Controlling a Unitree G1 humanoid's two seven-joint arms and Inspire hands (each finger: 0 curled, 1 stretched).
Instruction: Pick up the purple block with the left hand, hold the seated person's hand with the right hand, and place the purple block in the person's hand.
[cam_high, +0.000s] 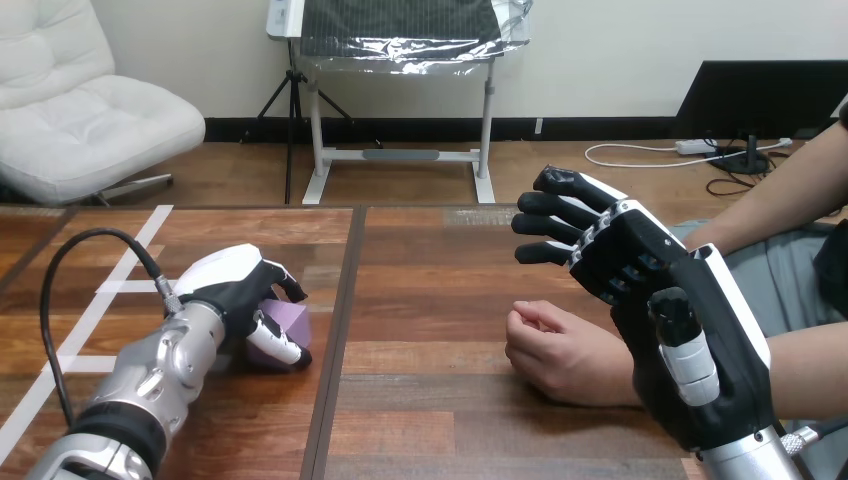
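Fingers (285, 347) of left hand (235, 285) curled round purple block (293, 322), lower left of frame; block looks to sit on table (450, 300), not yet lifted. Right hand (645, 295), right of frame, fingers straight and spread, hovers above person's hand (560, 352), loose fist resting lower centre-right; no grasp on it. Step in hand, likely: securing block. Next move calls for lift, right hand closing on person's hand, fist opening palm-up.
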